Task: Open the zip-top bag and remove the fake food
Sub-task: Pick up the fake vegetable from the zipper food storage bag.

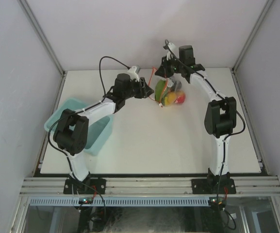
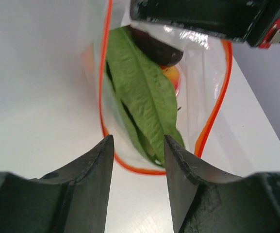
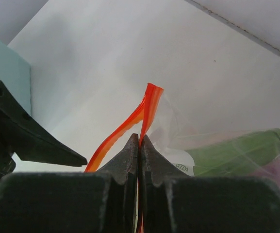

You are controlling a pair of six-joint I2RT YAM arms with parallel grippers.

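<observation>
The zip-top bag (image 1: 170,94) lies at the back middle of the table, holding fake food in green, yellow and red. My right gripper (image 1: 167,77) is shut on the bag's red-orange zip strip (image 3: 147,104) and holds that edge up. In the left wrist view the bag's mouth (image 2: 130,167) gapes open just ahead of my open, empty left gripper (image 2: 137,141). Inside it are a green leaf piece (image 2: 142,92), a dark purple piece (image 2: 156,48) and an orange-peach fruit (image 2: 171,75). The green piece (image 3: 241,155) also shows in the right wrist view.
A light blue bin (image 1: 76,121) stands at the left, under the left arm. The right gripper's body (image 2: 203,17) hangs over the far side of the bag. The back wall is close behind the bag.
</observation>
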